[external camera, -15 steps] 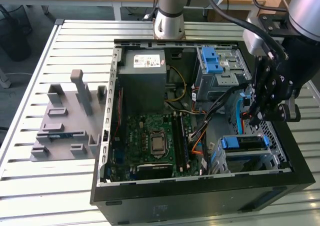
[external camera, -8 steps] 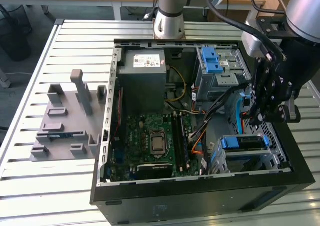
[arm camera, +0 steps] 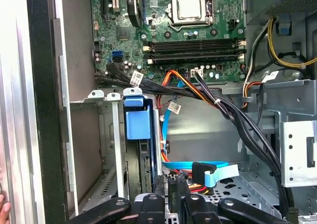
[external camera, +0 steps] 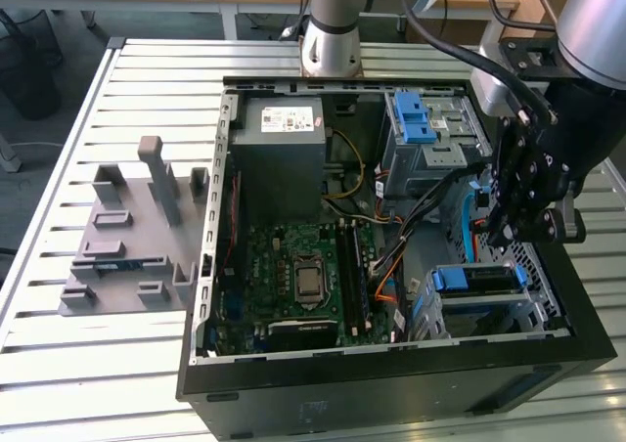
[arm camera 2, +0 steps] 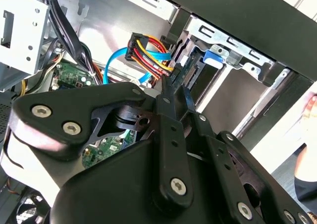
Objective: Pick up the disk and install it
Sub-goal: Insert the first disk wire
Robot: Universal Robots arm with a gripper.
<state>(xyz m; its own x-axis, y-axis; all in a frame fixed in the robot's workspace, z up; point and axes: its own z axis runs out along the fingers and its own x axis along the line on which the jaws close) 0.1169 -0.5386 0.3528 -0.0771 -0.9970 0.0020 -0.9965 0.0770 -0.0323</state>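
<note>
The disk sits in the lower drive bay at the front corner of the open computer case, on the exterior view's right. Its blue end bracket faces out, and the dark disk edge runs down into the slot. In the second wrist view the blue bracket shows behind the fingers. My gripper hangs just above and behind the bay, near the blue data cable and the red-yellow power plug. Its fingers stand together with nothing between them.
The grey power-supply box and the drive cage with its blue latch fill the far end of the case. The motherboard lies between them and the near wall. Black cable bundles cross beside the bay. A grey fixture stands on the table. A hand shows outside the case.
</note>
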